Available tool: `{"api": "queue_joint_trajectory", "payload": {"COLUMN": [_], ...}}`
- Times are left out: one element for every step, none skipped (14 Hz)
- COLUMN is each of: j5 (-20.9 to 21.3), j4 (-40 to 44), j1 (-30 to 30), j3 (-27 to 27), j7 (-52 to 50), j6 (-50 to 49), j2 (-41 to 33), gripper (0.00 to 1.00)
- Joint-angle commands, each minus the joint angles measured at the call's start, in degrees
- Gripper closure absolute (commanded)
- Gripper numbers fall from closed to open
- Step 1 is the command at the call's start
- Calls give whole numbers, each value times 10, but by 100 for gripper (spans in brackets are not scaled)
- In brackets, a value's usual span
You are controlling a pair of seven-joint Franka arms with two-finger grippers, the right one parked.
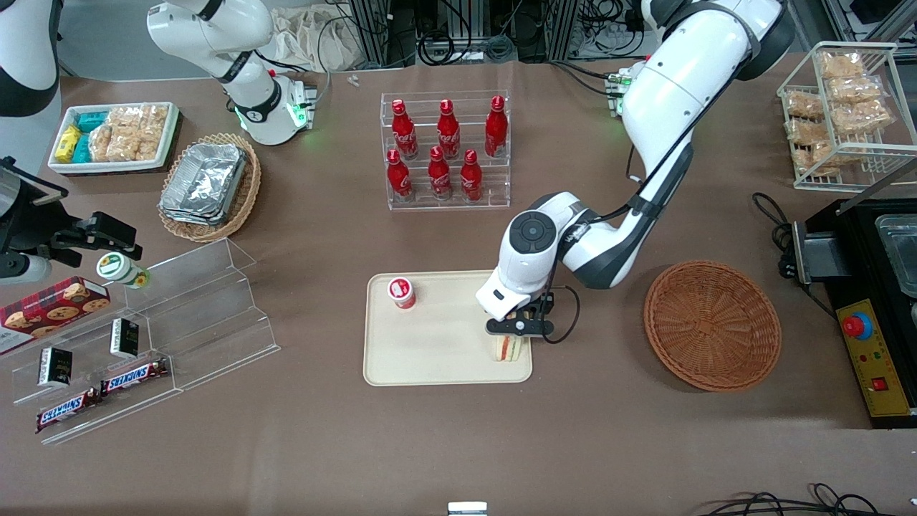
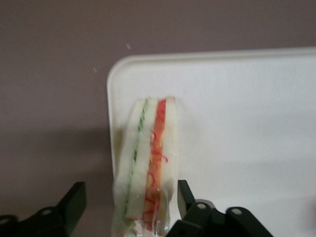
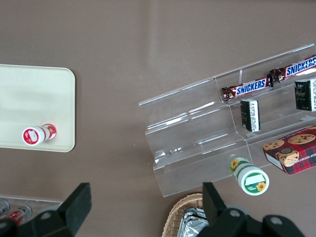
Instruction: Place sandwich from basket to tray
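Note:
The sandwich, a wrapped white wedge with red and green filling lines, stands on its edge on the cream tray, in the tray corner nearest the front camera and the basket. My left gripper hangs right over it, open. One finger sits close beside the sandwich and the other stands well apart from it. The reddish-brown wicker basket lies empty toward the working arm's end of the table.
A small red-and-white container stands on the tray toward the parked arm's end. A rack of red bottles is farther from the camera. A clear stepped shelf and a black control box flank the area.

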Motion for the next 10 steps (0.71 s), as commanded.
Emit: {"api": "queue_joint_trajectory", "payload": {"j5": [-9,-31,-51,-70,-96,-123,-151,-183,-213,-228], "j4": [67,70,66,66,67,67,66,67,66,66], "j1": [12,13,26,44,59,74,97,126,159,171], "j3": [-1,0,1,0,-1,0,0,-1,-3,-1], "j7": [-5,3,30,63,100,142,186,220,257,293], "j6": [-108,-125,-142,-171,-203,-228,-250,-276,-311,-350], "j2": [-41,-66,-92,-110,-130,-151,-175,-197,-224,-250], "gripper": [0,0,0,0,0,0,0,0,0,0]}}
